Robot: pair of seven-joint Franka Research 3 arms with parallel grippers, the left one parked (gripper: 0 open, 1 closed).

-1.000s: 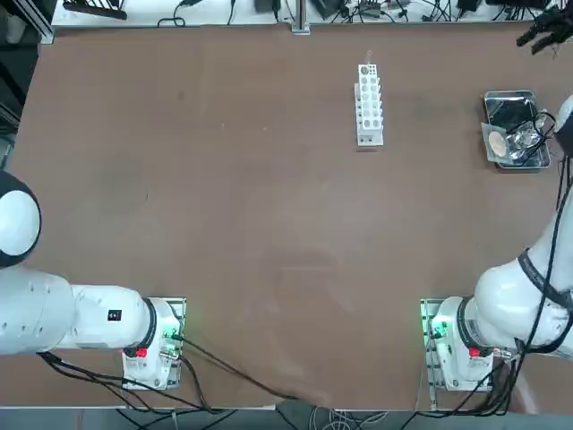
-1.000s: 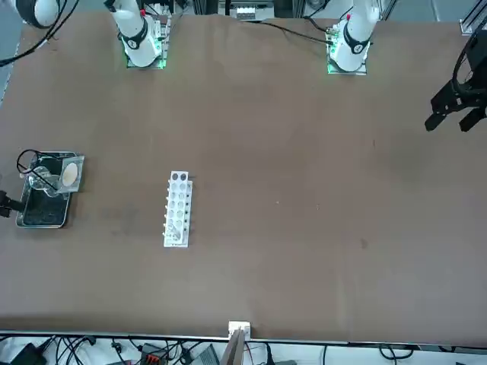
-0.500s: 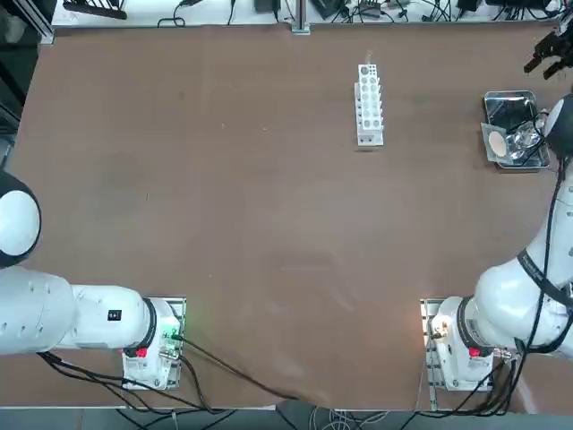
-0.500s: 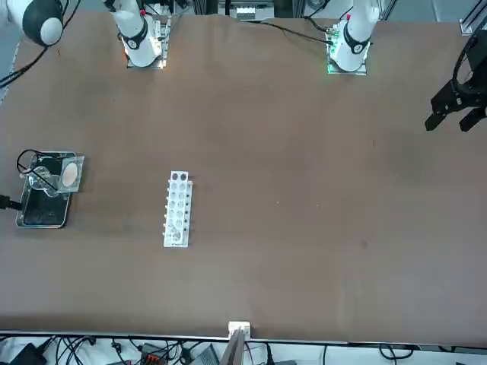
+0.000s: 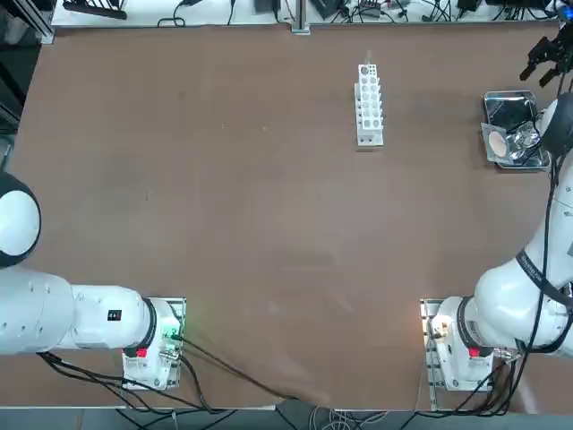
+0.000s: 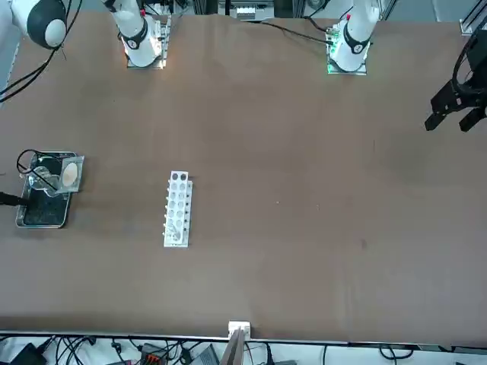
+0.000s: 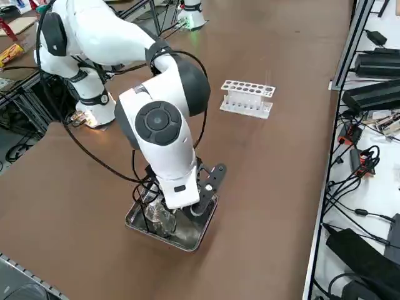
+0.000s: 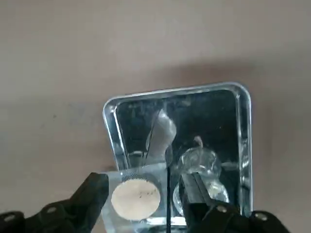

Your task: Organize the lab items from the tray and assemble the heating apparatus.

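1. Risk: the mesh, glass burner and, apparently, the thin tripod crowd the tray; closing fingers could knock the burner.
2. Right gripper hangs above the tray at the table's far right edge, fingers spread wide, empty, straddling the mesh.

Lighting even, diffuse, fairly bright from above; brown desk matte, no hot spots. Shadows faint and short: soft smudge beside white rack, soft shadow band on desk just beyond tray in wrist view. Tray metal mirror-like, strong glare along rim and floor; glass burner throws bright glints. Wrist view soft, slightly blurred; nearest black parts out of focus. Green and orange indicator glow at arm bases.
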